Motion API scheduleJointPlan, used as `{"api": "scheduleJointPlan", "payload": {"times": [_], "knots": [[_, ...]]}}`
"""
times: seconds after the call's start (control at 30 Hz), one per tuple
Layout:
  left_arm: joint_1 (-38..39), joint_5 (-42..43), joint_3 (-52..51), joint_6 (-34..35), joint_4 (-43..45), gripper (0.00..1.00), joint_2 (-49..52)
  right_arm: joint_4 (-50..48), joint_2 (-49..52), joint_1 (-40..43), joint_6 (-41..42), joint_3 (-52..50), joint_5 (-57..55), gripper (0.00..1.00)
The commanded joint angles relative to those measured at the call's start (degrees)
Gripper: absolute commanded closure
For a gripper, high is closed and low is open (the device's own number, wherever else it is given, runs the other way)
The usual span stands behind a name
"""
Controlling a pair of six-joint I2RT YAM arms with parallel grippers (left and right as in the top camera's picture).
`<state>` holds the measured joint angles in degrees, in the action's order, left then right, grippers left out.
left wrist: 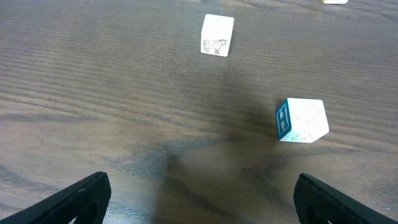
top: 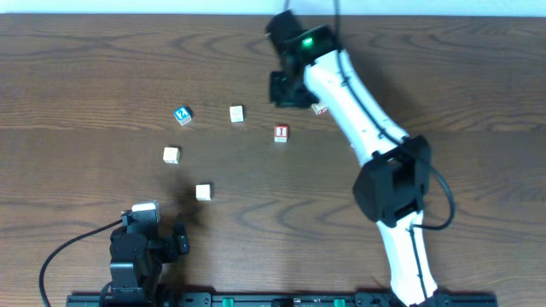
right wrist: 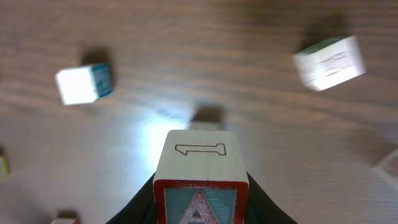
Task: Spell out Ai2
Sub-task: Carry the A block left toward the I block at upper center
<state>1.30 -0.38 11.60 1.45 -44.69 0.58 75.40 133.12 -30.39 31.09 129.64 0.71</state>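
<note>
One small wooden cube with a red "A" (right wrist: 199,186) sits clamped between the right fingers (right wrist: 264,208), apparently lifted off the dark wooden bench (right wrist: 186,37). It looks light, stiff and smooth-sided, so squeezing two opposite flat faces should hold best. Left fingers (left wrist: 81,196) gape, grasping nothing.

The right arm (top: 358,111) has white shells, black joints, a green lamp near its wrist and thin black cables. The left arm (top: 136,256) is black, with a black cable.
</note>
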Motion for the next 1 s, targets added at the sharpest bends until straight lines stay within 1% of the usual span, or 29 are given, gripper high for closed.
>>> {"api": "scheduleJointPlan", "payload": {"times": [0.0,0.17,0.3,0.37,0.53,0.97], "knots": [[0.2,-0.4,-1.3,-0.2,-1.9,0.05,-0.4,-0.1,0.4,-3.6,3.3,0.8,-2.8,0.98],[0.2,-0.4,-1.3,-0.2,-1.9,0.05,-0.4,-0.6,1.2,-8.5,5.8,0.8,-5.0,0.98],[0.2,-0.4,-1.3,-0.2,-1.9,0.05,-0.4,-0.4,4.0,-10.8,8.7,0.7,-5.4,0.98],[0.2,-0.4,-1.3,-0.2,-1.9,0.04,-0.4,0.3,5.9,-10.9,10.4,0.7,-5.0,0.98],[0.2,-0.4,-1.3,-0.2,-1.9,0.05,-0.4,0.4,7.8,-10.1,11.3,0.7,-4.4,0.98],[0.2,-0.4,-1.3,-0.2,-1.9,0.05,-0.4,-0.8,9.8,-9.3,10.8,0.7,-4.3,0.98]]}}
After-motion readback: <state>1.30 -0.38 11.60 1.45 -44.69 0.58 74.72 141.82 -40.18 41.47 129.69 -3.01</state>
